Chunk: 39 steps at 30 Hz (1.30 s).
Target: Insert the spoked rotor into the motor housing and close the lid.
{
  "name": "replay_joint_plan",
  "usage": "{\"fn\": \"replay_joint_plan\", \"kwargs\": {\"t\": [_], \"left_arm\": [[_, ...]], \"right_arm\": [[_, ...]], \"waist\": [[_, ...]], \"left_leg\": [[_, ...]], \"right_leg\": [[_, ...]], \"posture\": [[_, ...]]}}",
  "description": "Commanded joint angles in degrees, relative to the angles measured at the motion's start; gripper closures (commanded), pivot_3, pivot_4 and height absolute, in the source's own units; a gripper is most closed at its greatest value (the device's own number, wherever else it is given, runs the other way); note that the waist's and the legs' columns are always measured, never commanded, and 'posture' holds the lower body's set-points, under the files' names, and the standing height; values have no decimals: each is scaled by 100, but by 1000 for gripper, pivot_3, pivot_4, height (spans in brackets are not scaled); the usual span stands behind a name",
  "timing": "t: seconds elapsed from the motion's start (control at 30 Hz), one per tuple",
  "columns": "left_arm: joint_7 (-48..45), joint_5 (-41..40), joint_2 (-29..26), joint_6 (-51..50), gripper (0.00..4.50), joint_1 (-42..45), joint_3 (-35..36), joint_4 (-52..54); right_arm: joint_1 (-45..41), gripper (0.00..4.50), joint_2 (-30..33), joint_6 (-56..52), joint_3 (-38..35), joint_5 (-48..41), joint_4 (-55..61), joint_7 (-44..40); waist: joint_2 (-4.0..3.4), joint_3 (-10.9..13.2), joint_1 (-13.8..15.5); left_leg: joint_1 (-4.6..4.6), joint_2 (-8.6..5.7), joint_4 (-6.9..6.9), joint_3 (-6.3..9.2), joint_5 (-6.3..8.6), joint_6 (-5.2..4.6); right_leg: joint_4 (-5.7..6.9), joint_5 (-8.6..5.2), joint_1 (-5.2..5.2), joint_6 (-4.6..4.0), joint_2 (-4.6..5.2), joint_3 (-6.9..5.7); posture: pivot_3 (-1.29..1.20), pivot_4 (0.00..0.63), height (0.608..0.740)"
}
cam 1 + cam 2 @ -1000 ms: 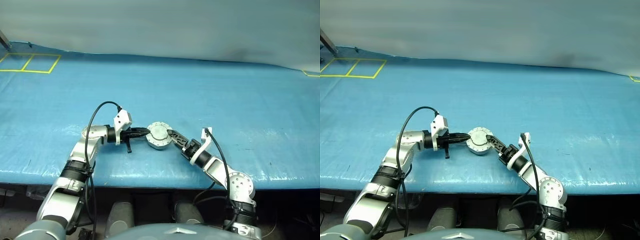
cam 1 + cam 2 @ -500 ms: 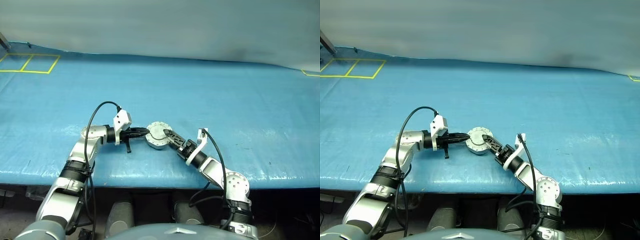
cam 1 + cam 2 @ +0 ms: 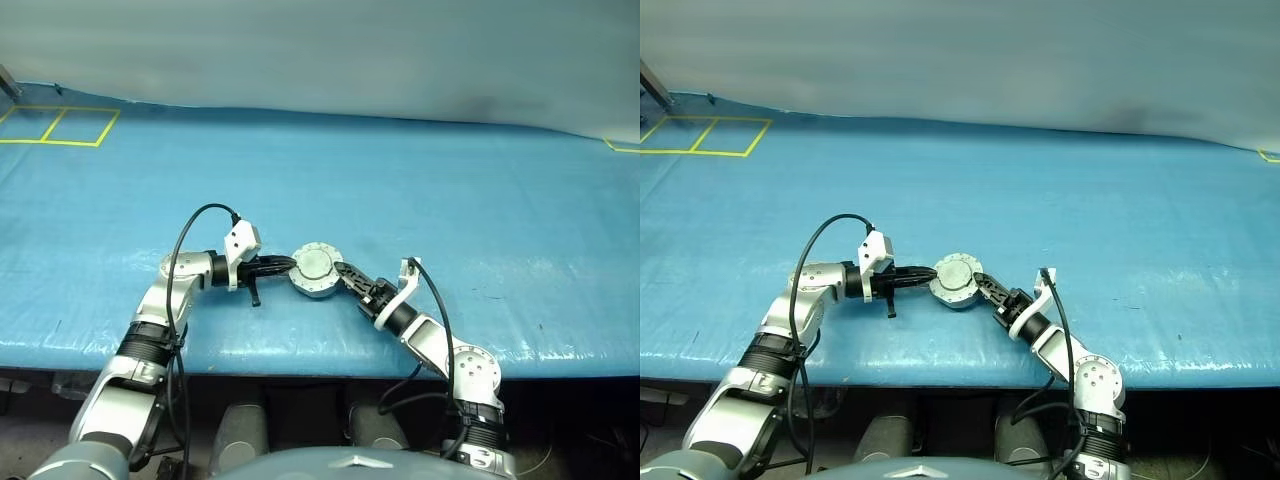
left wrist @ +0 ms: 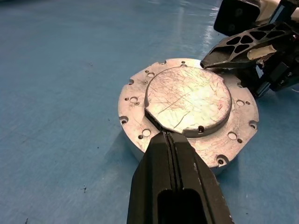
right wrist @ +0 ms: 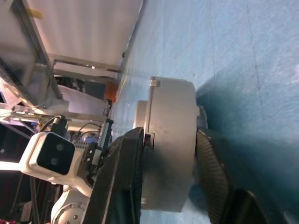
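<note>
The motor housing (image 3: 316,270), a round silver metal drum, sits on the blue table near its front edge. Its lid (image 4: 189,100), a scratched raised disc, lies flat and closed on top. The spoked rotor is out of view. My left gripper (image 3: 289,265) is shut, and its tips (image 4: 169,136) rest on the flange at the housing's left side. My right gripper (image 3: 343,272) comes in from the right and is shut on the housing. One of its fingers (image 5: 122,177) lies over the top flange, the other (image 5: 212,172) under the base.
Yellow tape squares (image 3: 60,125) mark the table's far left corner, and another yellow mark (image 3: 625,148) shows at the far right. The table's front edge (image 3: 320,350) runs just behind both forearms. Blue surface stretches away beyond the housing.
My right gripper has closed from wide open onto the housing's right side. The left gripper and the housing have stayed where they were.
</note>
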<state>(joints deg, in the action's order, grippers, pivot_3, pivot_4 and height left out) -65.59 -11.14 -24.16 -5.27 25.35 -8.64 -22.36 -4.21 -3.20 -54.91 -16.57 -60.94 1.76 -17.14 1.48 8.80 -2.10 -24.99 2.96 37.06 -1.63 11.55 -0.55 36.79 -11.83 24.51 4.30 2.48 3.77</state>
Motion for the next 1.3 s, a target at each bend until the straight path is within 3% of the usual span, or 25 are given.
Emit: {"fn": "replay_joint_plan", "kwargs": {"t": [0.03,0.37,0.63,1.0,1.07,1.1,1.3], "left_arm": [[15,86,23,22,4500,-43,-111,46],[162,-186,145,-143,4500,-83,114,123],[732,-1526,711,-1160,4500,-343,1135,746],[1340,-2743,1330,-2066,1016,-874,1751,1430],[1475,-2909,1440,-2248,223,-946,1793,1506],[1569,-3008,1502,-2343,13,-967,1839,1521],[2023,-4092,1755,-3490,13,-911,2236,1494]], "right_arm": [[-52,3364,-35,5,58,-124,29,-26],[-71,3364,-20,52,83,-141,28,44],[-289,3364,-329,181,-175,-934,150,302],[-859,3364,-506,760,-254,-1699,346,785],[-940,3364,-493,784,-186,-1805,441,805],[-983,3364,-491,798,-158,-1864,492,819],[-1070,3364,-406,820,58,-2077,740,853]], "waist": [[0,0,0],[-1,-1,-1],[-6,3,-15],[-22,15,-40],[-22,15,-47],[-22,15,-48],[-23,15,-51]], "left_leg": [[2,0,0,1,0,0],[4,1,1,0,0,0],[-20,2,1,8,0,-1],[-26,-1,7,17,0,-1],[-26,0,8,19,0,-1],[-26,0,7,22,0,-1],[-28,1,4,32,0,-1]], "right_leg": [[0,0,-2,0,0,0],[1,0,-3,0,0,0],[1,1,14,0,-2,-5],[-1,2,12,5,-9,-5],[0,2,12,6,-12,-5],[0,2,12,6,-14,-5],[0,1,11,5,-21,-7]], "posture": [[0,150,740],[0,150,740],[0,150,740],[0,150,740],[0,150,740],[0,150,740],[0,150,740]]}}
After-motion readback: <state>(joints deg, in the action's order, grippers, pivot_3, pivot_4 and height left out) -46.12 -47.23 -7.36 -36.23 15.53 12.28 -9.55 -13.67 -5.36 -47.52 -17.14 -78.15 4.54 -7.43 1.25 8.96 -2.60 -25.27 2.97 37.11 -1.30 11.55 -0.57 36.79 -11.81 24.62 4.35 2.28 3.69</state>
